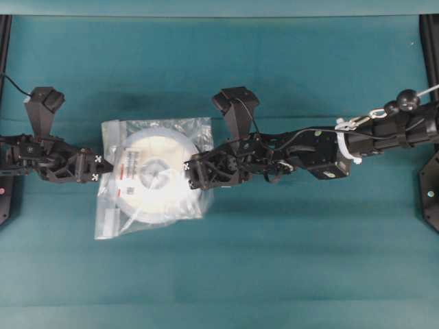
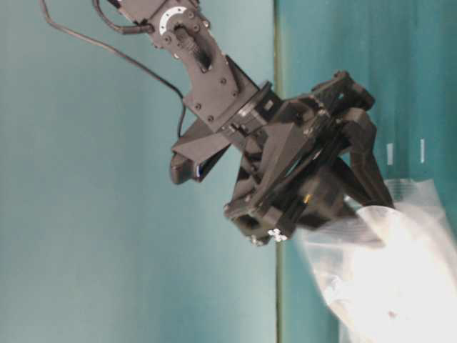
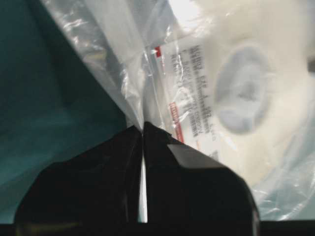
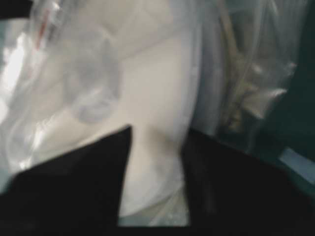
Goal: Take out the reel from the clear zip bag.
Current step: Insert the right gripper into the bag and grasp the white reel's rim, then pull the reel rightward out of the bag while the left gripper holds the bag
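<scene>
My right wrist view: right gripper (image 4: 156, 162) fingers (image 4: 78, 182) dark, blurred, standing apart on either side of the reel (image 4: 152, 93) edge. White disc fills the gap. Clear zip bag (image 4: 256, 73) crinkles around it. I can't confirm contact.

Glossy crinkled plastic clear zip bag (image 1: 154, 219); matt white reel (image 1: 154, 179)

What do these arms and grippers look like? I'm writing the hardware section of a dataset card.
Both arms are matte black with angular links and bracketed grippers. The left gripper bears small white cross markings. The right gripper is black too; behind it run thin black cables, a white band around the forearm, and a metal clip on a pale cord.
</scene>
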Robot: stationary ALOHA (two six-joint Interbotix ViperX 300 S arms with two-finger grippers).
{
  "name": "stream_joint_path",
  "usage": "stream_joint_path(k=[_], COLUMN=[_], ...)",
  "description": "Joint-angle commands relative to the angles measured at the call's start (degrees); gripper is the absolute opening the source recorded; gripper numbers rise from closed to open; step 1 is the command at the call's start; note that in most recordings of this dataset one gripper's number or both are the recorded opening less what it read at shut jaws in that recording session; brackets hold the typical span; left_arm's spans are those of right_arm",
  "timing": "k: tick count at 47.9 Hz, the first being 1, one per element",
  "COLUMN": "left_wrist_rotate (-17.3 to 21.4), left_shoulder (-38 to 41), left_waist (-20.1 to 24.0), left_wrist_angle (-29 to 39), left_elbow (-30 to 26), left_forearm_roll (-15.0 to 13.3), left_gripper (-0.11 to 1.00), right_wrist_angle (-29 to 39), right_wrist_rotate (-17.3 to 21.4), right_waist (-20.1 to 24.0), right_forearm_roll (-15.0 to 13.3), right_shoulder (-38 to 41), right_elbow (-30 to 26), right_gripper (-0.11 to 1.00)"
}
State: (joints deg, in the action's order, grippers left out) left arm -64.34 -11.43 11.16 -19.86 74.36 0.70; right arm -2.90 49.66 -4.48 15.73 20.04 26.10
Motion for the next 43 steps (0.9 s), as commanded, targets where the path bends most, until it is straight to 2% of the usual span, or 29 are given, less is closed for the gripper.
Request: stream_joint_path(k=[1, 3, 5, 29, 34, 43], left_wrist_rotate=[0.18, 0.09, 0.18, 0.18, 0.18, 0.18], left_shoulder=[-0.18, -0.18, -0.18, -0.26, -0.26, -0.26], left_waist=[-0.18, -0.18, -0.18, -0.18, -0.18, -0.18], left_wrist_angle=[-0.18, -0.18, -0.09, -0.18, -0.18, -0.18], left_elbow=[-0.97, -0.88, -0.88, -0.88, -0.97, -0.97], left_forearm_roll=[0.09, 0.18, 0.18, 0.18, 0.18, 0.18], left_gripper=[0.01, 0.01, 0.01, 0.01, 0.01, 0.01], right_wrist_angle=[0.62, 1.32, 1.76, 0.70, 0.70, 0.97], right_wrist_rotate=[0.44, 0.44, 0.26, 0.09, 0.00, -0.26], right_waist=[0.26, 0.26, 0.26, -0.53, -0.53, -0.53], right_forearm_roll=[0.00, 0.00, 0.00, 0.00, -0.09, -0.35], right_shoulder=[-1.41, -1.49, -1.58, -2.81, -3.08, -4.31], right_elbow=[-0.35, -0.44, -0.35, 1.67, 1.93, 4.22], right_gripper=[0.35, 0.27, 0.23, 0.19, 0.15, 0.15])
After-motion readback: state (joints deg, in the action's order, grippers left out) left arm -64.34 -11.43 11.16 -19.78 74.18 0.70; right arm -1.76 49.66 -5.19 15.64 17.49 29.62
